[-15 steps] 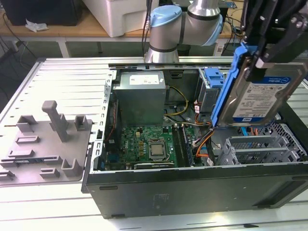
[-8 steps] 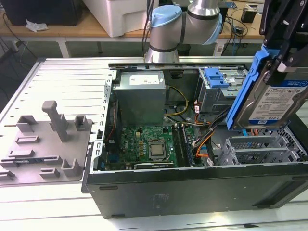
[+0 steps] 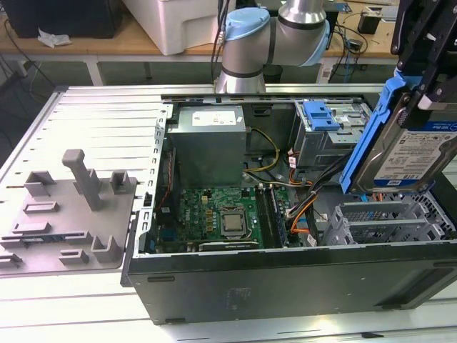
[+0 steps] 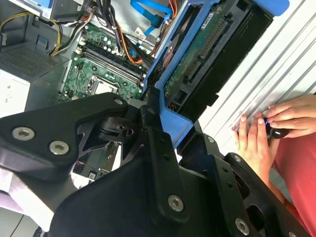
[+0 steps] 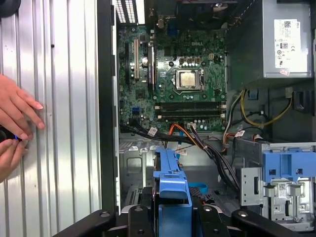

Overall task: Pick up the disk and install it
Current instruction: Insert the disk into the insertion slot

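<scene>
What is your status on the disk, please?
Pincer shut on disk, held tilted above open computer case. Cables loose inside case. Person's hands on table alongside.

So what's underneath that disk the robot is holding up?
The gripper holds the disk above the open computer case. Below it sits a grey metal frame, with orange and black cables beside. Part of the frame is hidden by the disk.
</scene>
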Motion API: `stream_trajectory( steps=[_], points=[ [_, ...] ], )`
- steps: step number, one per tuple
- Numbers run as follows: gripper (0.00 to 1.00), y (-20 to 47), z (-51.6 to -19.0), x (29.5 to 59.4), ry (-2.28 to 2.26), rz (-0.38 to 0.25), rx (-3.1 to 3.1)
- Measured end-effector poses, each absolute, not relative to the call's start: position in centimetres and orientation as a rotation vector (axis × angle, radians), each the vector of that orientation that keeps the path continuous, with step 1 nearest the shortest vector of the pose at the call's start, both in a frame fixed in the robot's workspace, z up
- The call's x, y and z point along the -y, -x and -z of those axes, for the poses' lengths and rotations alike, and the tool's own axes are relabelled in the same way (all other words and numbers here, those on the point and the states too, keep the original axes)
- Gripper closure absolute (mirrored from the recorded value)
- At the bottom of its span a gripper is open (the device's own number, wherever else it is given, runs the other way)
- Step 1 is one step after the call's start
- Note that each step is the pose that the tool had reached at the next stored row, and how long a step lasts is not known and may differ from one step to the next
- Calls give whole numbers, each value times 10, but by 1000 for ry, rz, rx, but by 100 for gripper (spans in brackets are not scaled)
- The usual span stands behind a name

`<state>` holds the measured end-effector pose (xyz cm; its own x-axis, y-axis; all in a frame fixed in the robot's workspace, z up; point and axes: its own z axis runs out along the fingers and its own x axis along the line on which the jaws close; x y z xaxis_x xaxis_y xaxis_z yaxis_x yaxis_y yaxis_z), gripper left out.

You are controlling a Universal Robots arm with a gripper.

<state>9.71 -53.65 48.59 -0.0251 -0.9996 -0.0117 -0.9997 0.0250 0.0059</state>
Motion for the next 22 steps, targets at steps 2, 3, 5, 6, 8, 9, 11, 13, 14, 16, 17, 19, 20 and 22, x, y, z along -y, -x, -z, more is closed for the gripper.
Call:
stream_trajectory(
  steps=[2,3,5,6,8,9,11,13,14,16,17,19,20,22],
  points=[
    [63,-98,-486,536,2190,-20,-2246],
    [63,-98,-486,536,2190,-20,-2246],
    [63,-100,-486,536,2190,-20,-2246],
    [63,-101,-486,536,2190,-20,-2246],
    [63,-102,-486,536,2190,-19,-2246],
    [63,-102,-486,536,2190,-20,-2246],
    [63,-102,-486,537,2190,-19,-2246],
    [63,-103,-486,536,2191,-19,-2246],
    [63,-103,-485,536,2190,-19,-2246],
    [63,-103,-485,536,2191,-20,-2246],
    [63,-103,-485,537,2191,-19,-2245],
    [63,-103,-484,537,2196,-19,-2241],
    [63,-103,-484,537,2199,-18,-2239],
    [63,-103,-484,537,2213,-18,-2225]
  ],
)
